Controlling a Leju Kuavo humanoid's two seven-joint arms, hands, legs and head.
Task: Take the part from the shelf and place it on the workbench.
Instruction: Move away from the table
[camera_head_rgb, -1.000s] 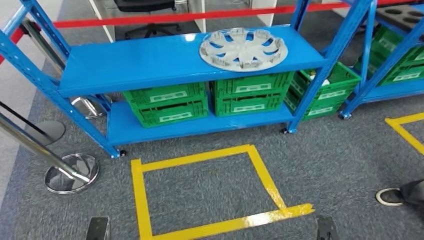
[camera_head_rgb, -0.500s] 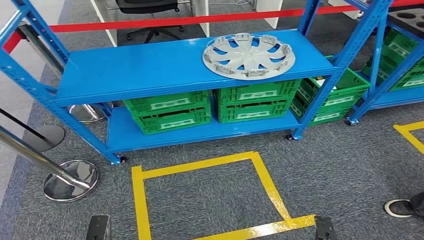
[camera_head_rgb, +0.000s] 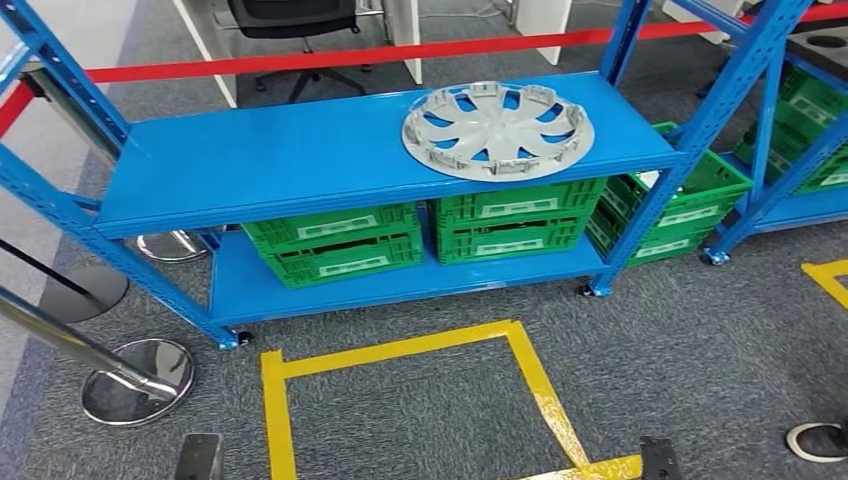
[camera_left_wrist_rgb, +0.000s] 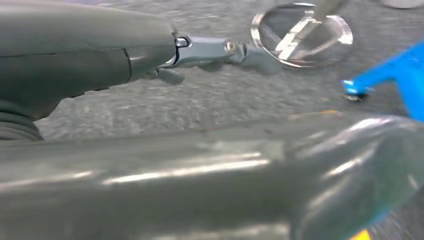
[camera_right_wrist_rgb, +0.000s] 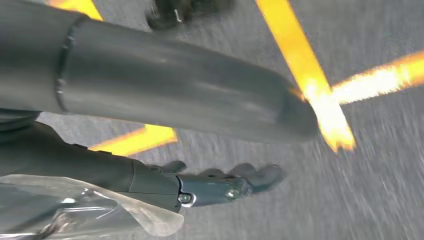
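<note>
On the grey carpet a blue shelf was faced, the wheel cover left flat on its top board for taking, while the left robot hand and right robot hand were hung open, nothing held.

Head view bright, sharp; wrist views motion-blurred, glare on tape.

The white labels on the green crates are too small to read.
</note>
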